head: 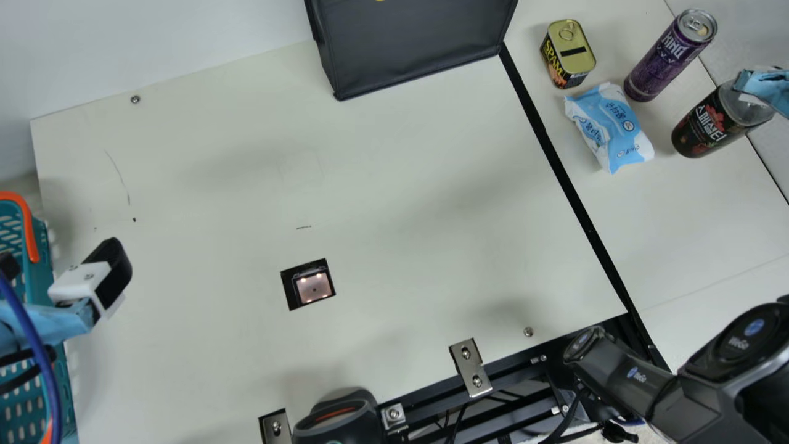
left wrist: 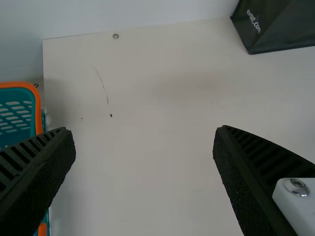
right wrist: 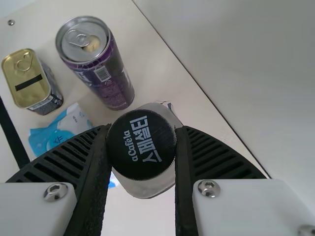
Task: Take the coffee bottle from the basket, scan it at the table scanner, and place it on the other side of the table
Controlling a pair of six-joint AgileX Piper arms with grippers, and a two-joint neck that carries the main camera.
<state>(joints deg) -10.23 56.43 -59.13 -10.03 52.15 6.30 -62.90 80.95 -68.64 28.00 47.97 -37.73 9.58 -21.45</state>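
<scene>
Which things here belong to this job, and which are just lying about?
Job:
- coffee bottle, in the right gripper
- table scanner
- teal basket

Lying about:
- squat tin
- purple can
- blue-and-white packet
- black box

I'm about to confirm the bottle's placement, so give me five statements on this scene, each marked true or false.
1. The right gripper holds the coffee bottle by its cap. True.
2. The left gripper is closed. False: its fingers are wide apart.
3. The coffee bottle is in the basket. False: it is across the table, beyond the black strip.
4. The table scanner shows lights. True.
5. The wipes pack lies beside the scanner. False: it lies near the bottle.
</scene>
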